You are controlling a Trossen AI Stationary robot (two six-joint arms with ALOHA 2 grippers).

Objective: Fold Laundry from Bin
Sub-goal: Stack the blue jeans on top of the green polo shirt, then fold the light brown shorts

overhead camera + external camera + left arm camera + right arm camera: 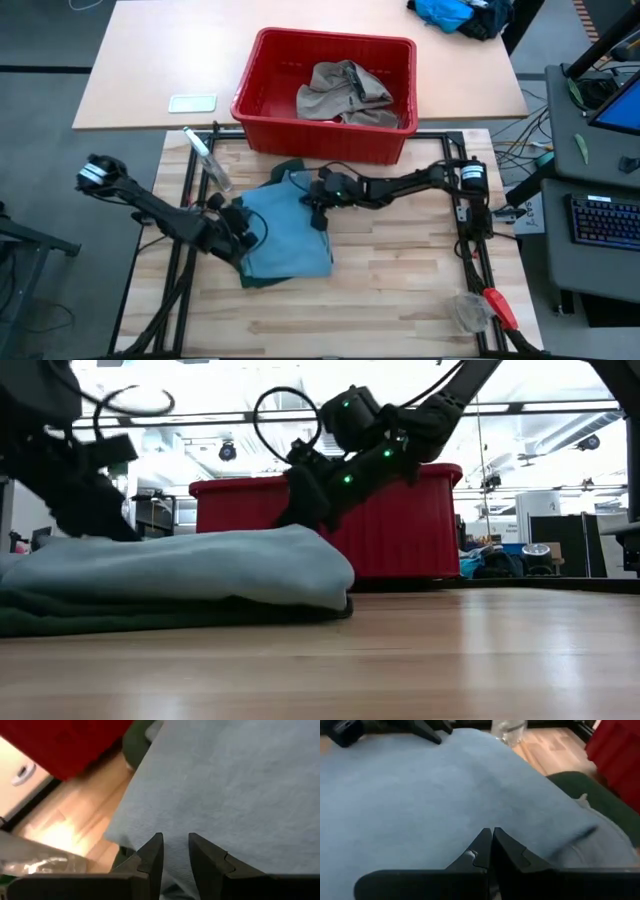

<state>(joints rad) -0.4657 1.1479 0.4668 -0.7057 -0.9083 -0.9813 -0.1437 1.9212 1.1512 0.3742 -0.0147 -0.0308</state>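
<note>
Both tools move just above the light blue trousers [290, 235] on the tabletop [400, 300]: left tool [175, 851] slightly parted, grasping nothing visible; right tool [492, 842] clenched, empty.

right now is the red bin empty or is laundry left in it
Not empty: the red bin holds one crumpled khaki piece, seen from above. The light blue garment already lies out on the table.

1. My work table [400, 290] is pale wooden planks with a dark frame along its edges.
2. A light blue garment [290, 235] lies folded on a dark green piece [262, 281], which lies on the wood.
3. The red bin [325, 135] sits at the far edge, straddling a second, tan tabletop [160, 60].
4. A clear plastic bottle [208, 160] lies near the left rail.
5. A red-handled tool [500, 308] lies at the near right corner.
</note>
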